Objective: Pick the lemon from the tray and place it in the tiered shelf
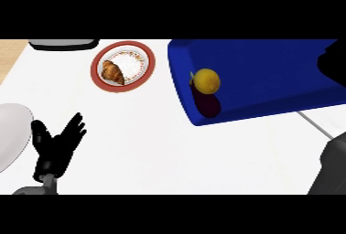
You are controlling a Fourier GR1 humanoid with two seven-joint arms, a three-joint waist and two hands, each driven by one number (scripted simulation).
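Seen from above, a white counter. A blue tray [270, 73] fills the upper right. The lemon [206, 81] lies in it near its left rim, not yet picked up. At the right edge a black shape over the tray seems to be the right hand [332, 59]; whether it is open or closed cannot be told. The left hand [59, 141] rests at lower left, fingers spread and holding nothing. A red-rimmed plate [101, 82] at upper left holds a croissant [112, 72]. The reach is in hand; next likely comes closing round the lemon. No tiered shelf is clearly visible. No writing shows.
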